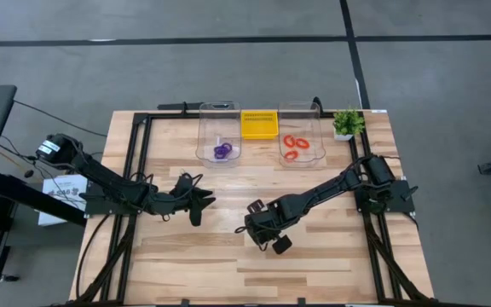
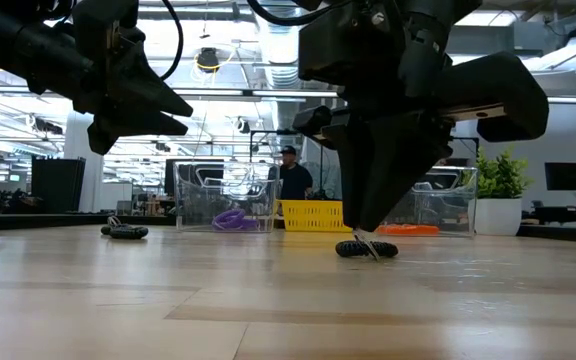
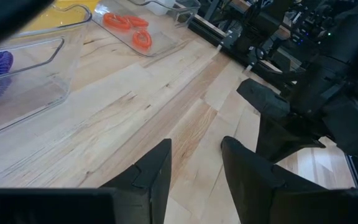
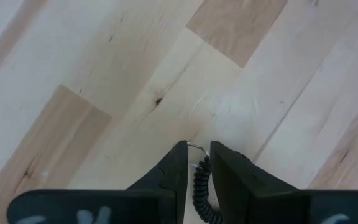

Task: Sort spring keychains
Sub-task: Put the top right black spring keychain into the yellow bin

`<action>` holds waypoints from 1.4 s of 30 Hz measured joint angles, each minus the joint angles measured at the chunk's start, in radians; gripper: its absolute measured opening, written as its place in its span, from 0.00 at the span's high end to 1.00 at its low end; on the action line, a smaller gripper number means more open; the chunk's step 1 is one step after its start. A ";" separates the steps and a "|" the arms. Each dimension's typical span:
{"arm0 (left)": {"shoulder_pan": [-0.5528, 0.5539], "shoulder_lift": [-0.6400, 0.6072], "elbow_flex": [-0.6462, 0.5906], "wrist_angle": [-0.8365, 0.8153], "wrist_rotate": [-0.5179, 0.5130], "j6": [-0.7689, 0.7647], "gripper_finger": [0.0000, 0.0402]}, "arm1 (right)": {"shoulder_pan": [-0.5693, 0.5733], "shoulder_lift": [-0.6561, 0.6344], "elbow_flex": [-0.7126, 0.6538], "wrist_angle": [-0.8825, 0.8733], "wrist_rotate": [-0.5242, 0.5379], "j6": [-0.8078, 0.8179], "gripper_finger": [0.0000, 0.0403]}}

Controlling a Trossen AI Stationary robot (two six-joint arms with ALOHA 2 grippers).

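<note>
I work in a robotics lab inside an open industrial hall. Beyond my jaws, the low view shows exposed ceiling ducts (image 2: 268, 40), rows of strip lights, dark monitors (image 2: 566, 176) and a standing person (image 2: 290, 180). Below my 2 arms lies a butcher-block table (image 1: 228, 256) bolted into a black metal frame (image 1: 139, 153), standing on grey concrete floor (image 1: 101, 51) marked with black tape lines. A potted plant (image 1: 346, 122) sits at 1 far corner.

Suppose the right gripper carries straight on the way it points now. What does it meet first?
The right gripper points down at the table, its jaws still part open around a black keychain, so probably the tabletop straight away; the remaining gap is unclear.
</note>
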State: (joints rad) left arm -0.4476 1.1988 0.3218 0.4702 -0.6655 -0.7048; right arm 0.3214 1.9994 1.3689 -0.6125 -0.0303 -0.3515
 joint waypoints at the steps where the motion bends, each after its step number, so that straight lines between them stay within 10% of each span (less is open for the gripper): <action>1: 0.000 0.000 0.000 0.000 0.000 0.000 0.65 | 0.000 0.000 0.000 0.000 0.000 0.000 0.85; 42: 0.000 0.000 0.000 -0.006 0.000 -0.004 0.65 | -0.004 0.002 -0.017 0.019 -0.022 -0.041 0.85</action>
State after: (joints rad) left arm -0.4475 1.1992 0.3218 0.4637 -0.6655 -0.7090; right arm 0.3172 2.0014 1.3518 -0.5933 -0.0525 -0.3927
